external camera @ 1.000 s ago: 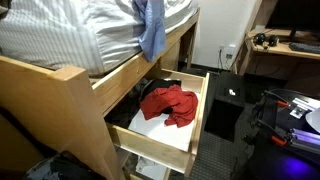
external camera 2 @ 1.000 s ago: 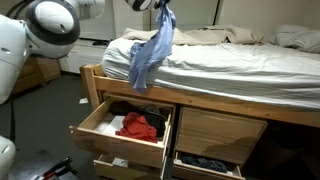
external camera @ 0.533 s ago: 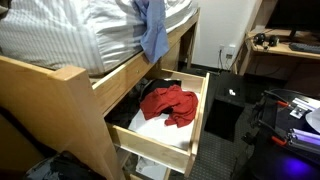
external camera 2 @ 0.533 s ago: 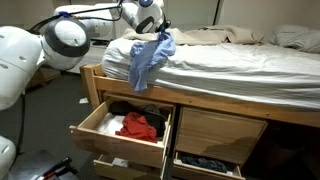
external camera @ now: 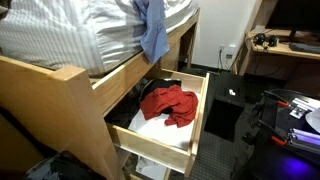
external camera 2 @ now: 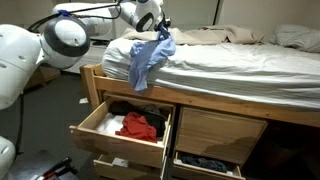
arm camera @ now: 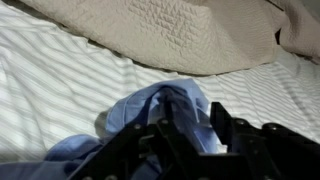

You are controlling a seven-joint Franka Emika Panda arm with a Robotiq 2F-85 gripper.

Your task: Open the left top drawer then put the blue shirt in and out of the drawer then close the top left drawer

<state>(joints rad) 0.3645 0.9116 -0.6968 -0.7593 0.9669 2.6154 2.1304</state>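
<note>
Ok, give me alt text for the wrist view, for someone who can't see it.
A light-blue shirt lies bunched on white striped bedding, with the robot's dark hand right at it. A tan quilted blanket crosses the top.

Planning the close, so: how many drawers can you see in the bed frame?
4. The left top drawer is pulled out; the lower left drawer partly out; the top right drawer shut; the lower right drawer ajar. More may be hidden off frame.
</note>
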